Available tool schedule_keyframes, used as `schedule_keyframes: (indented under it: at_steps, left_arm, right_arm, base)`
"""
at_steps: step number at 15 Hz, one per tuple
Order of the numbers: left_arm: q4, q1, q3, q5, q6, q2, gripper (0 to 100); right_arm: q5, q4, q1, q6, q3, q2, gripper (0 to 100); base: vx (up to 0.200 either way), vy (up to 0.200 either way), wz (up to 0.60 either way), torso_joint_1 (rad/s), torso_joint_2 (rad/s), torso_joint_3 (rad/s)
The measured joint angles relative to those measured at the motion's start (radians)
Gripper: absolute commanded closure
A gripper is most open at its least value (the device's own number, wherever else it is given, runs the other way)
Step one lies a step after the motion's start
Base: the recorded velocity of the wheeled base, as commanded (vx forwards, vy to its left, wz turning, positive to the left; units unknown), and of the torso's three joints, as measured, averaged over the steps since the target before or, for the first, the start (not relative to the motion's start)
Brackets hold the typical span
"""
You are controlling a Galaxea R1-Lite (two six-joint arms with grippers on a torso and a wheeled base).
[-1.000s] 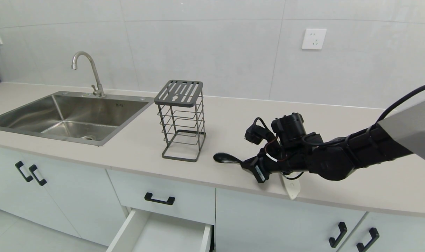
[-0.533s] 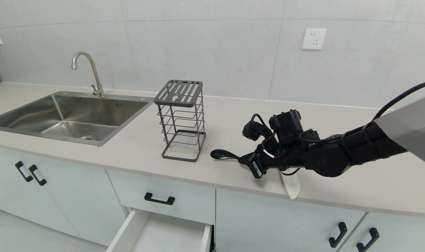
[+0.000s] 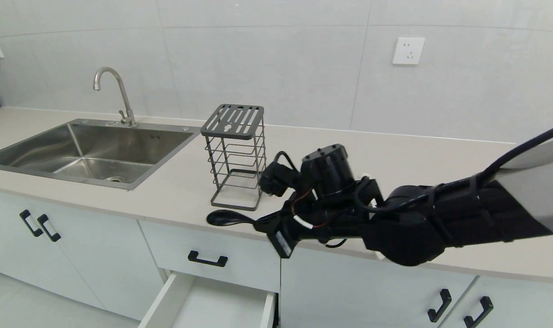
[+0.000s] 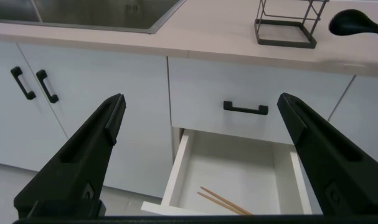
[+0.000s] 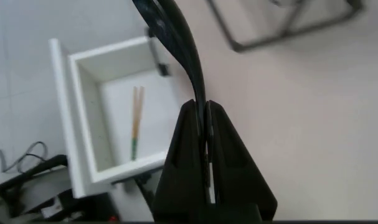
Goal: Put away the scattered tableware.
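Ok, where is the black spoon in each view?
Head: black spoon over the counter front edge, before the wire rack, in the right gripper.
Left wrist: spoon beside the rack's base.
Right wrist: spoon clamped in the gripper, open drawer below.
Shared landmark: the wire rack.

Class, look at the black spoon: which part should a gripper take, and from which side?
On the black spoon, the slim handle, from the tail end: it fits between closed fingers, as the right gripper shows, while the wide rounded bowl would likely slip.

Bright, even indoor light with faint shadows
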Motion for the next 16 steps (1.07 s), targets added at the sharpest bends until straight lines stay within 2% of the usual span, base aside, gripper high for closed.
schedule_keyframes:
  at_steps: [4, 8, 14, 16]
  left_arm:
    - [0.000, 0.000, 0.000, 0.000, 0.000, 0.000, 0]
    - [0.000, 0.001, 0.000, 0.000, 0.000, 0.000, 0]
    - [0.000, 0.000, 0.000, 0.000, 0.000, 0.000, 0]
    - [0.000, 0.000, 0.000, 0.000, 0.000, 0.000, 0]
  right_arm:
    - [-0.166, 0.000, 0.182, 0.114, -0.154, 0.175, 100]
    - [-0.325, 0.000, 0.260, 0.150, -0.232, 0.340, 100]
    - [-0.319, 0.004, 0.281, 0.144, -0.254, 0.418, 100]
    - [-0.346, 0.004, 0.285, 0.145, -0.254, 0.423, 100]
  base:
    - [0.000, 0.000, 0.00, 0.000, 0.00, 0.000]
    - [0.000, 0.000, 0.00, 0.000, 0.00, 0.000]
    - [0.000, 0.000, 0.00, 0.000, 0.00, 0.000]
    - [0.000, 0.000, 0.00, 0.000, 0.00, 0.000]
